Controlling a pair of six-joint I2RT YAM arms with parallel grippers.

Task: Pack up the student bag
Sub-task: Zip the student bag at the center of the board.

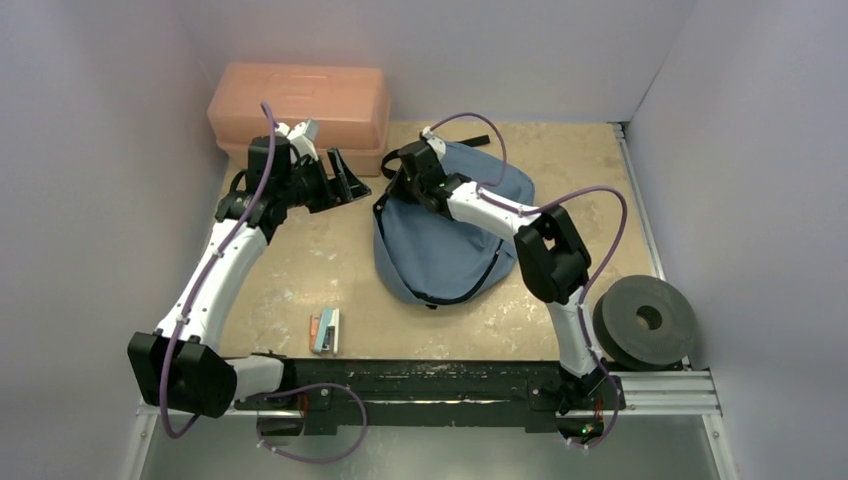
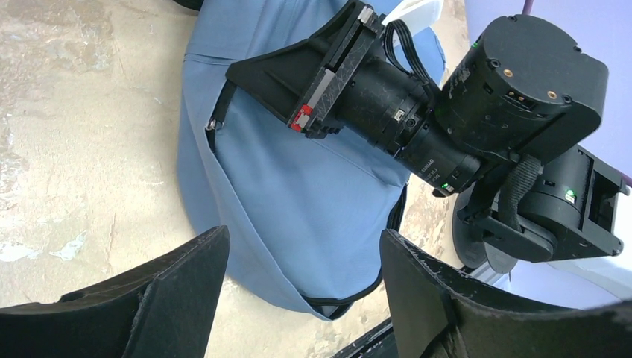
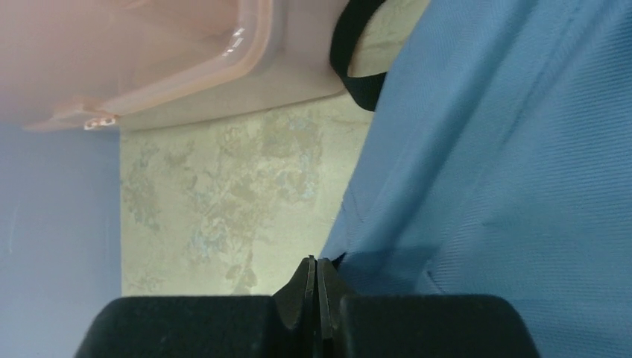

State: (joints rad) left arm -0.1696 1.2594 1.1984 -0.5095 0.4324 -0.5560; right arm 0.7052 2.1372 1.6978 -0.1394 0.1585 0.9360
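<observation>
Tally on the worktop (image 1: 300,270): one student bag (image 1: 440,240), blue fabric; one salmon-pink plastic box (image 1: 300,105), behind the bag to its left; one small teal-and-orange item (image 1: 325,331), in front of the bag to its left; one black disc (image 1: 645,320) with a centre hole, in front of the bag to its right. Two arms, two end effectors: left end effector (image 2: 302,250) beside the bag's left, right end effector (image 3: 317,280) at the bag's left edge. Purple cables: two, one per arm.

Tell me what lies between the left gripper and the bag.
Only bare table, as the top view shows: the open left gripper hangs apart from the bag, to its left.
</observation>
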